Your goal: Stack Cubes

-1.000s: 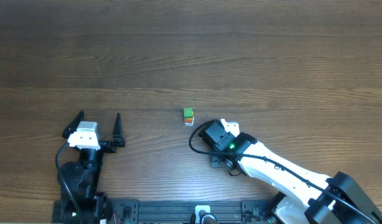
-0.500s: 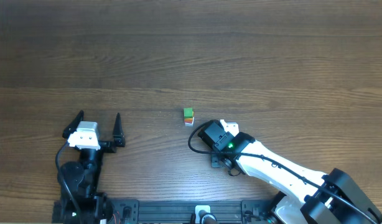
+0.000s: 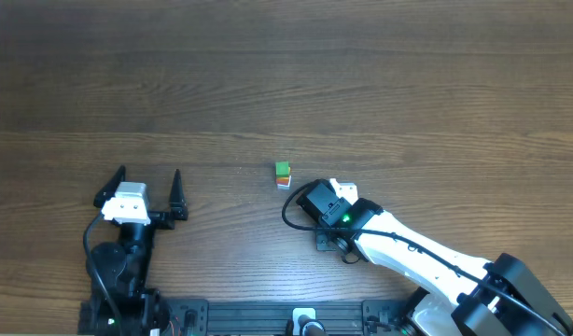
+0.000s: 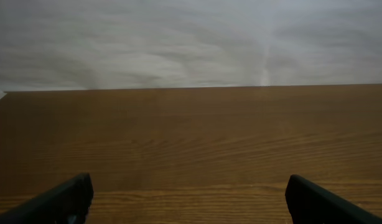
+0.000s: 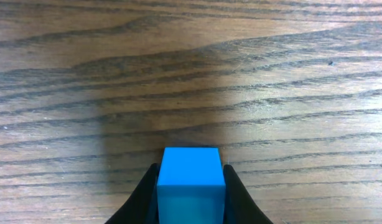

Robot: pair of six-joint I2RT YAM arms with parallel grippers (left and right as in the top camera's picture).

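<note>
Top view: wooden table. Item 1, stack of cubes, small, near the table's middle, with a green cube uppermost and orange and white showing beneath it. Item 2, right arm, reaching in from the lower right, its wrist just beside the stack and apart from it. Right wrist view: right gripper clenched on a blue cube, one finger against each side face, above bare wood grain; whether the cube touches the table cannot be told. Item 3, left gripper, at the lower left, well apart from the stack, fingers spread wide; left wrist view gives bare tabletop ahead and a pale wall beyond.
</note>
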